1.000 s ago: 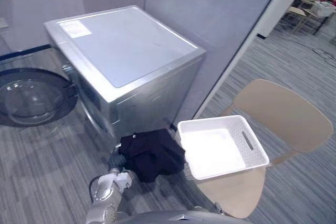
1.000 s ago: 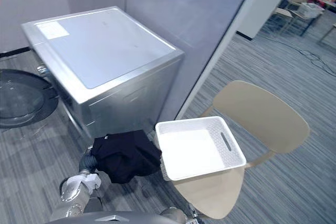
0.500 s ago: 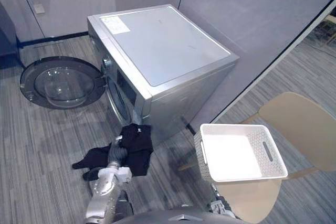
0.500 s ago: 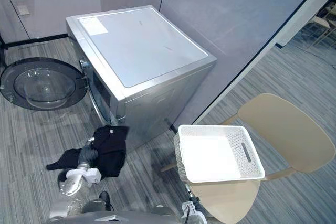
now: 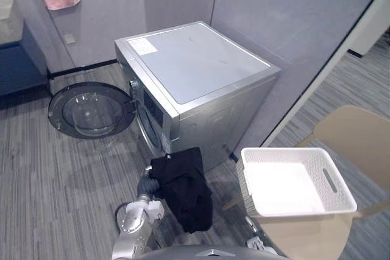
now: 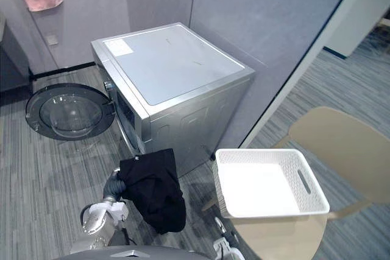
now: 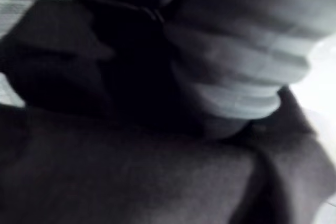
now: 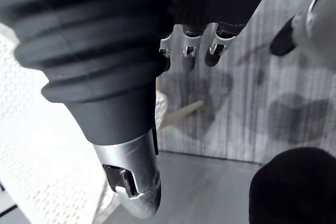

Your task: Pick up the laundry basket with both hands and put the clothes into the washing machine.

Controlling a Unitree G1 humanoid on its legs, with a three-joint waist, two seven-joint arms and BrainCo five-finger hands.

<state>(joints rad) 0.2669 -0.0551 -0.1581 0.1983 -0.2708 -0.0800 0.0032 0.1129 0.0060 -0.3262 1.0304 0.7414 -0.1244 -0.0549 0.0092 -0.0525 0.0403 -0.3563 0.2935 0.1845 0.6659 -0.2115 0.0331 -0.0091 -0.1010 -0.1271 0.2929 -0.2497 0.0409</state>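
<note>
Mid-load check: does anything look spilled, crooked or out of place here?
Nothing looks spilled or damaged. The black garment hangs from the left hand near the washing machine, whose door stands open. The white laundry basket sits empty on the chair.

The left silver-grey arm (image 5: 129, 235) is seen coming in from the lower left, bent at the elbow and raised forward. Its dark ribbed wrist cover (image 5: 146, 184) is angled up and ahead. The left hand (image 7: 226, 72) is buried in a black crumpled cloth garment (image 5: 186, 190), which is draped over and around it, so the grip itself can't be made out tbh. The right hand (image 8: 94, 45) is caught by its own wrist camera, with the ribbed back turned to the lens. It's open and empty.
</note>
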